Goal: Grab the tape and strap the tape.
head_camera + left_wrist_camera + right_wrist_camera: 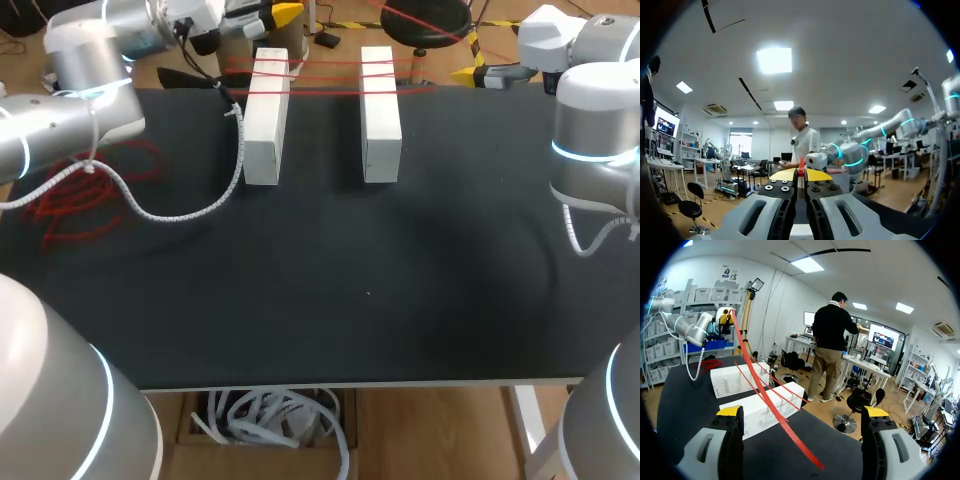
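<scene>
Nearest on the black table (350, 320), well to the left of the left white block (265, 120) and closer to the near edge than it, lay loose coils of red tape (85, 195). A white spiral cable (190, 210) from the left arm sagged onto the cloth between those coils and the block's near end. The right white block (380, 120) stood parallel to the left white block, apart from it. The tape (325, 68) crossed the far ends of both blocks in several taut strands.

Beyond the left white block's far end, the left gripper (285, 14) (801, 174) was pinched narrow, with the red strip (801, 167) clamped between its yellow tips. Farther right of that block, past the table's far edge, the right gripper (470, 73) (802, 412) stood wide. A slanting run of tape (765, 395) passed between its fingers, touching neither.
</scene>
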You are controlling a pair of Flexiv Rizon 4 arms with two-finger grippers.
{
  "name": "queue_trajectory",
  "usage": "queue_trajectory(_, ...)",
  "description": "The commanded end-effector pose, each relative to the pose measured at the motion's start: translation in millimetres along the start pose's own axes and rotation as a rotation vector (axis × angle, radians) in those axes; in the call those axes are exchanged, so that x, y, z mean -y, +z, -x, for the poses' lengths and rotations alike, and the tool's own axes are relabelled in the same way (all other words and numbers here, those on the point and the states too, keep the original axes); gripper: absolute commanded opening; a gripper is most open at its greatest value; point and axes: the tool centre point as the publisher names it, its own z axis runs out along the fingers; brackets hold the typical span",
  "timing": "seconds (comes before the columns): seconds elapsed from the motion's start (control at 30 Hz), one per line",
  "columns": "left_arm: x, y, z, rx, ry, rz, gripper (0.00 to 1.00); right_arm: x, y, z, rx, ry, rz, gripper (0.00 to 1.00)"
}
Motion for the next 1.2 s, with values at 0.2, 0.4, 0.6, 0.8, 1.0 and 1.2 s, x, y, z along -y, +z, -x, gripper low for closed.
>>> queue_trajectory(0.2, -4.3, 3, 2.2, 0.012, -0.011, 0.022, 0.00, 0, 0, 0, -0.001, 0.000, -0.001, 1.00)
queue_trajectory(0.4, -5.0, 5, 6.2, 0.001, -0.012, 0.017, 0.00, 0, 0, 0, -0.001, 0.000, -0.001, 1.00)
queue_trajectory(0.6, -6.9, 5, 8.4, -0.020, -0.016, 0.000, 0.00, 0, 0, 0, -0.001, 0.000, -0.001, 1.00)
queue_trajectory(0.8, -8.4, 6, 10.8, -0.031, -0.023, 0.000, 0.00, 0, 0, 0, -0.001, 0.000, -0.001, 1.00)
queue_trajectory(1.0, -9.0, 7, 13.3, -0.046, -0.031, 0.002, 0.00, 0, 0, 0, -0.001, 0.000, -0.001, 1.00)
queue_trajectory(1.2, -7.8, 7, 15.9, -0.048, -0.031, 0.006, 0.00, 0, 0, 0, -0.001, 0.000, -0.001, 1.00)
